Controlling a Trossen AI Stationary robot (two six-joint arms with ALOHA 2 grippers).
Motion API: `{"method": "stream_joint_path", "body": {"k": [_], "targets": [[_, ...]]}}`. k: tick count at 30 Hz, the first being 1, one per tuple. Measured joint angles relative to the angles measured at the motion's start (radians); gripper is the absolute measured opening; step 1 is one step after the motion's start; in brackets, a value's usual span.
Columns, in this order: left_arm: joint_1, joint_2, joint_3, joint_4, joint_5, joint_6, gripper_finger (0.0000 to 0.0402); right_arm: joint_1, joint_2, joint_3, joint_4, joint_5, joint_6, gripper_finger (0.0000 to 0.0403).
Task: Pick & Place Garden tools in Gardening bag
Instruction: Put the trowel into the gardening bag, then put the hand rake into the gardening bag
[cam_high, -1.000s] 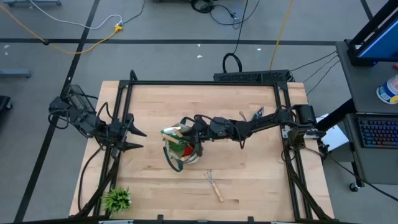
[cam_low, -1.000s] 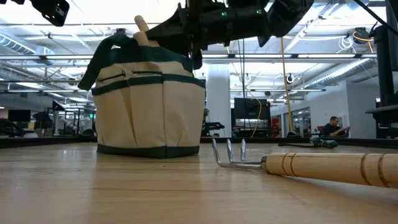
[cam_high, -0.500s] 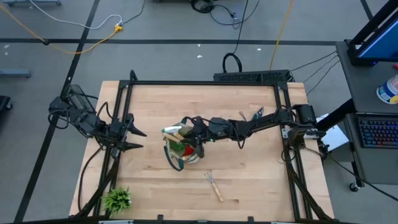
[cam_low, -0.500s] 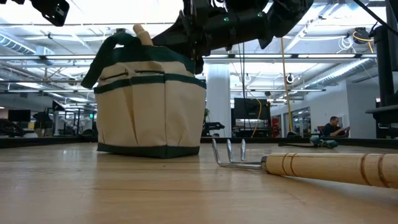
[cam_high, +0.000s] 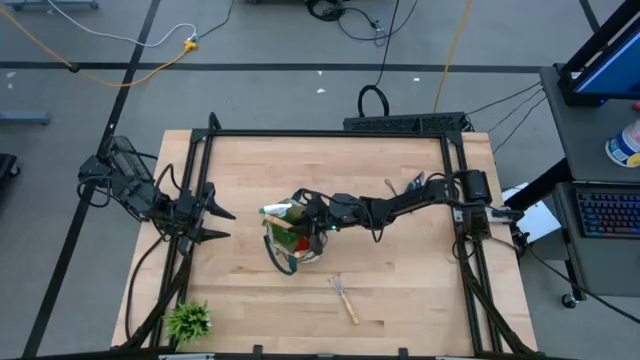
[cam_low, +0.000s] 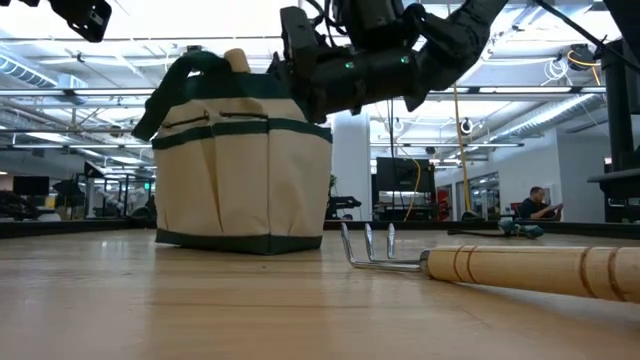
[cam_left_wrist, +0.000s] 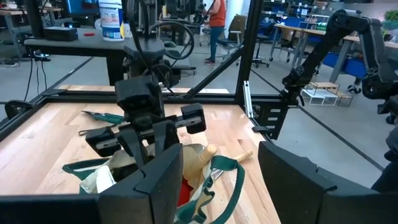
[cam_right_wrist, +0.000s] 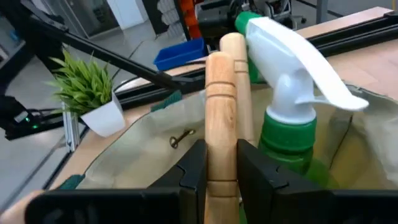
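Now the wooden-handled tool (cam_right_wrist: 221, 118) sat pinched between the fingers of the right pincer (cam_right_wrist: 217, 163), its shaft standing up over the mouth of the gardening bag (cam_low: 240, 170). Over the last second that pincer had lowered over the bag with hardly any sideways movement, so the tool appeared to be going down inside. As a judgement, the placing step was nearly finished and only the release remained.

Just beside the held handle, a second wooden handle (cam_right_wrist: 238, 87) and the green spray bottle (cam_right_wrist: 292, 93) already stood in the bag, close enough that the tool could catch on them on the way down. Beyond the pincer's tips, the small plant (cam_right_wrist: 87, 93) showed at the worktop's edge and was no part of the job.

Well apart from the right pincer, nearer the front edge, a hand rake (cam_high: 344, 298) lay untouched on the worktop (cam_high: 400, 180), so one tool at least was left to fetch. The left pincer (cam_high: 222, 224) waited far off at the left side, its fingers spread and holding nothing.
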Motion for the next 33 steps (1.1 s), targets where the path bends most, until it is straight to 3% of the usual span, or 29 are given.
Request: {"method": "stream_joint_path", "body": {"k": [15,33], "targets": [[0.0,0.0,0.0,0.0,0.0,-0.005,0.0216,0.0,0.009,0.0,-0.008,0.026,-0.021,0.0103],[0.0,0.0,0.0,0.0,0.0,0.0,0.0216,0.002,-0.047,-0.002,0.067,0.023,-0.132,0.021]]}}
